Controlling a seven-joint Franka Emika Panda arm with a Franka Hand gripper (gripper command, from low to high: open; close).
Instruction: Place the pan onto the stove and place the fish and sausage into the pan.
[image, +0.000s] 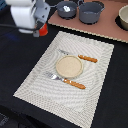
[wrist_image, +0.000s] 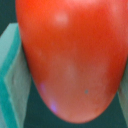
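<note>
Exterior view. Your landmark is the stove (image: 107, 25), the pinkish-brown board at the far edge. The pan (image: 66, 9) sits on it toward the exterior view's left end, with a small white piece inside that looks like the fish (image: 65, 8), too blurred to confirm. Just beside the pan, further onto the stove, stands the deeper grey pot (image: 90, 11). Your gripper (image: 40, 30) hangs just off the stove's left end as this view shows it, over dark tabletop. A bit of red, the sausage (image: 43, 29), shows under the white arm body.

In front of the stove lies the striped placemat (image: 35, 80), carrying a tan plate (image: 68, 65) between an orange-handled knife (image: 87, 58) and an orange-handled fork (image: 70, 82).

Wrist view. You see the sausage (wrist_image: 72, 57) filling the picture, glossy red, pinched between two teal finger pads (wrist_image: 12, 75). The gripper is clamped on it.
</note>
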